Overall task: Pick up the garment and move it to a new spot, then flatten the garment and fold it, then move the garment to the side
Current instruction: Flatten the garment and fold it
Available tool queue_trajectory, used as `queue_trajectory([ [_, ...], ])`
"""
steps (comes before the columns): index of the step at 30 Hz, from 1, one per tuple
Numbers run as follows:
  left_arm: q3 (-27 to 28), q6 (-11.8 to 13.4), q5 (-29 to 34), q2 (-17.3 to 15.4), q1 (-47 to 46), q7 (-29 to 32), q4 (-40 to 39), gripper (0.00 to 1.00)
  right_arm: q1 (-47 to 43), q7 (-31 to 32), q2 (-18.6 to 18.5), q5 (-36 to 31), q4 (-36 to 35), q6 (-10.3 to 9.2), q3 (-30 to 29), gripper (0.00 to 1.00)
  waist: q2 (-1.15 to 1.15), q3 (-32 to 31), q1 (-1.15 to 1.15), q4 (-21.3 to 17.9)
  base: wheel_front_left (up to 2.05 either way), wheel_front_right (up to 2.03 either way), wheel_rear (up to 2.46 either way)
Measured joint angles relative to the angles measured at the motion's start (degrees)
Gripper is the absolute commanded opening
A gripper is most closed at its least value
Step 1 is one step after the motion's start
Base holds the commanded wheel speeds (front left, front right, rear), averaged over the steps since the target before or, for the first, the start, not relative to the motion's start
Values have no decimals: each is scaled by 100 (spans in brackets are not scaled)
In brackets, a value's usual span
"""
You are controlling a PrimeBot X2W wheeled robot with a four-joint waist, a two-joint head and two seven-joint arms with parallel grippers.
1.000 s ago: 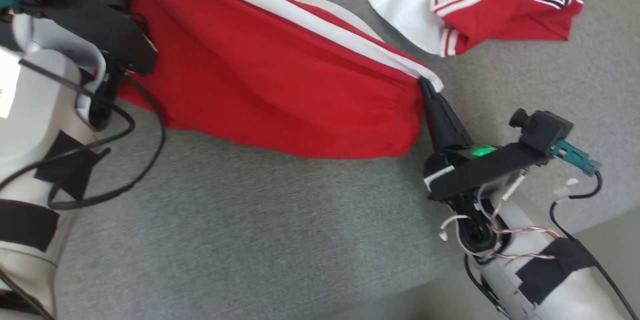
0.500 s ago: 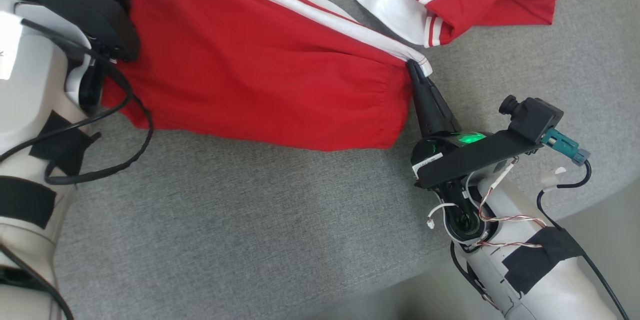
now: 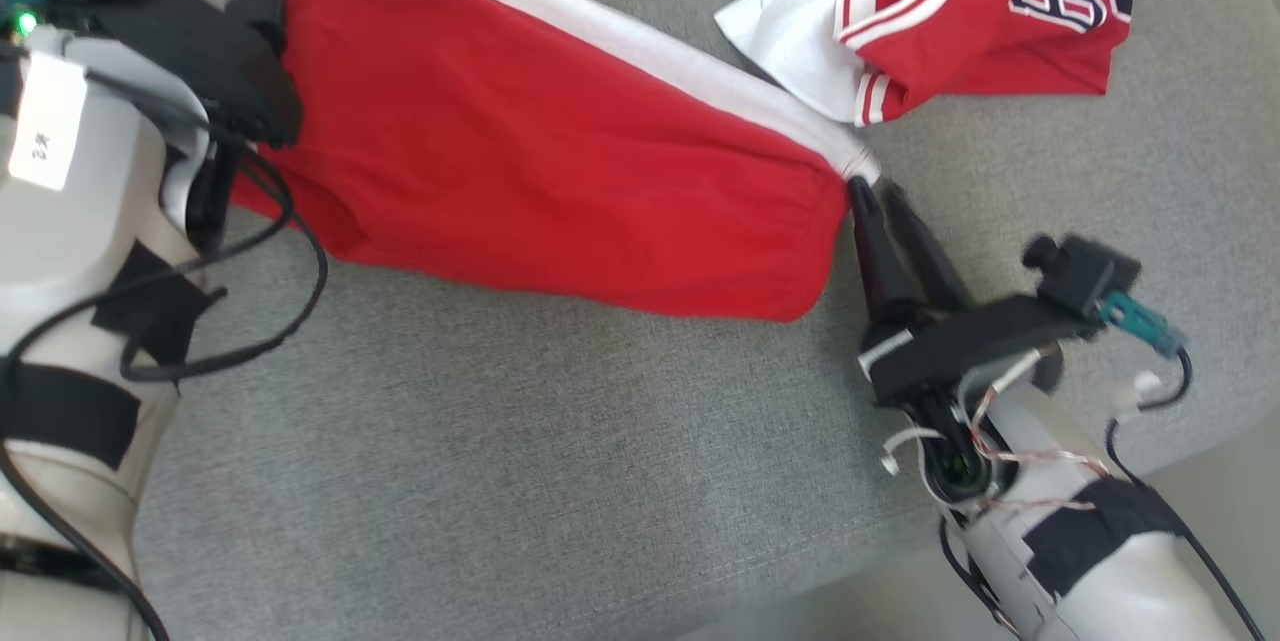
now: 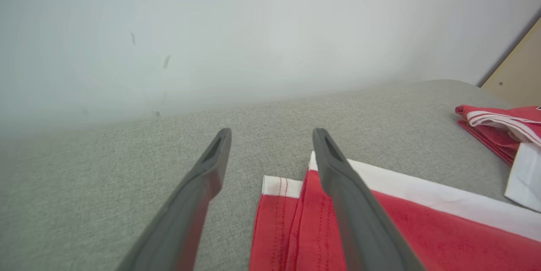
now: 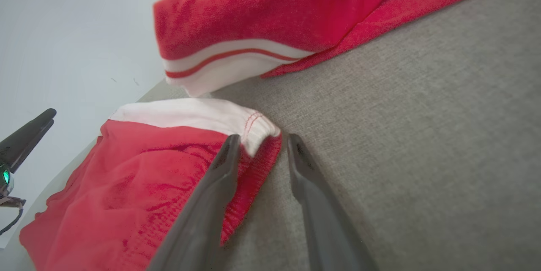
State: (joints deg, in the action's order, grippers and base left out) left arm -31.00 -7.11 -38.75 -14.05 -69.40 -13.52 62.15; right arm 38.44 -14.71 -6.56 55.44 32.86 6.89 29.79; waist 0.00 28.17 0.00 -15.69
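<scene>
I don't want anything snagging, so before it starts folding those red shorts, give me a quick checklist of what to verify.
1. Left pincer open: ok, fingers apart above a hem corner of the shorts.
2. Right pincer open: ok, tips at the elastic corner, gap between them.
3. Shorts spread flat: no, one leg lies over the other, hems not lined up.
4. Jersey clear of the shorts: cannot tell; its white edge lies right beside the stripe.
5. Left arm's black cable clear of the fabric: cannot tell; it loops by the lower edge.
6. Bare grey surface on the near side for folding: ok.
</scene>
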Motion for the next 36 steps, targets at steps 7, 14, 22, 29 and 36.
queue_trajectory([
  [7,-213,-3,-300,-108,633,-63,-538,100,-278,0,-104,10,238,16,-126,100,0,-429,0,131,0,0,0],
  [14,-442,-3,-641,-265,1432,-78,-1147,100,-722,1,-244,182,200,18,-77,100,0,-921,0,267,0,0,0],
  [22,-608,-3,-849,-441,2618,-80,-2094,100,-1384,1,-394,312,-170,18,-223,100,0,-1580,-1,469,0,0,0],
  [29,-454,-2,-800,-560,3640,-80,-2668,100,-1863,1,-568,-75,-438,13,-635,100,-1,-2027,-1,636,0,0,0],
  [36,-215,285,-703,-497,4387,-80,-3271,100,-2164,1,-767,-903,-773,-399,-756,100,-1,-2288,-2,810,0,0,0],
])
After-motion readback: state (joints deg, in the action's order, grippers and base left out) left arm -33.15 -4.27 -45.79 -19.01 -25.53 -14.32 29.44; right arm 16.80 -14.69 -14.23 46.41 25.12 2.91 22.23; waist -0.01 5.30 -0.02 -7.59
